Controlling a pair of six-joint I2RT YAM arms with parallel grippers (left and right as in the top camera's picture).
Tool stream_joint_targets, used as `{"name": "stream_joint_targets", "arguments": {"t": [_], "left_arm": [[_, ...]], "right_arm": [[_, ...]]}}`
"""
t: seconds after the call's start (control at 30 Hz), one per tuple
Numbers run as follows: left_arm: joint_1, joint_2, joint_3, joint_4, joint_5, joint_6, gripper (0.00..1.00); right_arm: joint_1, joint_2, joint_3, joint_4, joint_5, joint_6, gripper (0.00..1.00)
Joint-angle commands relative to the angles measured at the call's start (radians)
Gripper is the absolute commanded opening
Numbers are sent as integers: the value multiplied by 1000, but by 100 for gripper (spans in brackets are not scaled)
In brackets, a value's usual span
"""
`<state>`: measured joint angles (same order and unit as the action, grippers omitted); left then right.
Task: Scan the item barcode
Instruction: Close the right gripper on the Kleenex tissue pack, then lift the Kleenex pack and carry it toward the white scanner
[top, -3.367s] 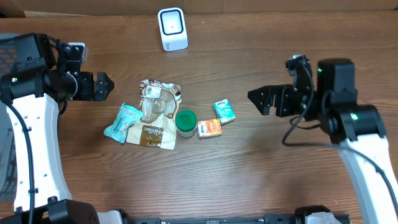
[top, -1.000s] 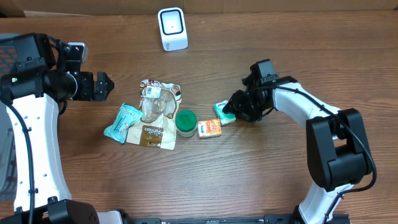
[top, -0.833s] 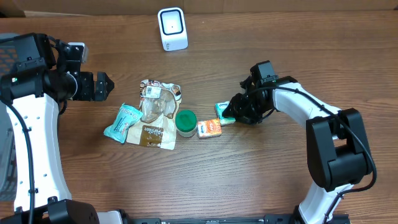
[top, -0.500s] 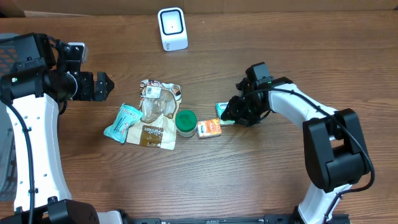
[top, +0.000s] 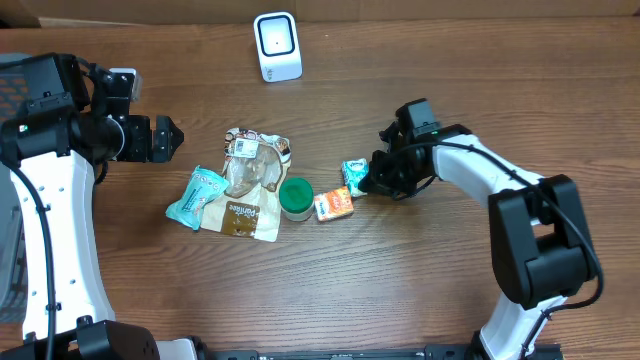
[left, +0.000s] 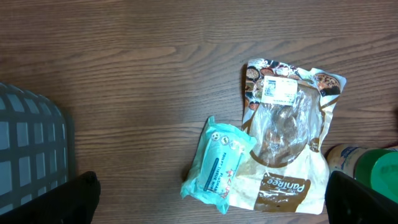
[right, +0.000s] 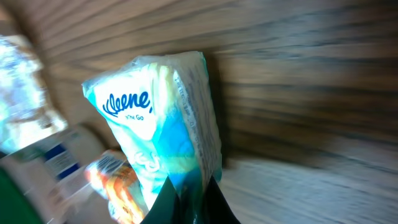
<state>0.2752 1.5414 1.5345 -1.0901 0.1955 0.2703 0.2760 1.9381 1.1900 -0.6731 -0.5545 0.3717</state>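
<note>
right now the right gripper (top: 368, 179) is pinched tight on the tissue pack (top: 353, 174), near the middle of the table (top: 450, 290). from its wrist camera the two dark fingers (right: 163, 202) meet on the lower edge of the pack, a pale blue and white wrapper with "kleene" legible on its face, standing tilted against the wood grain. whether it is off the table or only tipped up on it, i cannot tell.

just beside it, to the lower left in the overhead view, lies an orange packet (top: 334, 204), and touching that is a green-lidded jar (top: 295, 196). the jar sits against a brown pouch (top: 252, 190) with a clear window and a white label near its top. a teal packet (top: 197, 197) lies on the pouch's other side, touching its edge.

the scanner (top: 277, 46), a small white unit with a dark face, stands at the far edge of the table, well apart from the pack.

the left gripper (top: 172, 138) hangs off to the side with its jaws spread wide and nothing between them. its wrist view looks down on the pouch and teal packet, with the fingertips (left: 79, 194) at the bottom corners and a grey basket (left: 31, 149) at the left edge.
</note>
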Motion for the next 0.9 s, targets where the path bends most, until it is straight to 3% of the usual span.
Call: {"name": "stream_joint_targets", "arguments": {"t": [0.0,0.3,0.5,0.87], "left_arm": [[-1,-6,27,2,11,14,100],[-1,-6,27,2,11,14,100],[-1,-6,27,2,11,14,100],[-1,-6,27,2,11,14,99]], "right_arm": [[-85,-124,-3,7,-322,-119,4],[-185,-253,-3,7,-756,-137,4],[-211,-263,-3,17,-975,-66,4],[-214,-263,-3,14,-1015,3,4]]}}
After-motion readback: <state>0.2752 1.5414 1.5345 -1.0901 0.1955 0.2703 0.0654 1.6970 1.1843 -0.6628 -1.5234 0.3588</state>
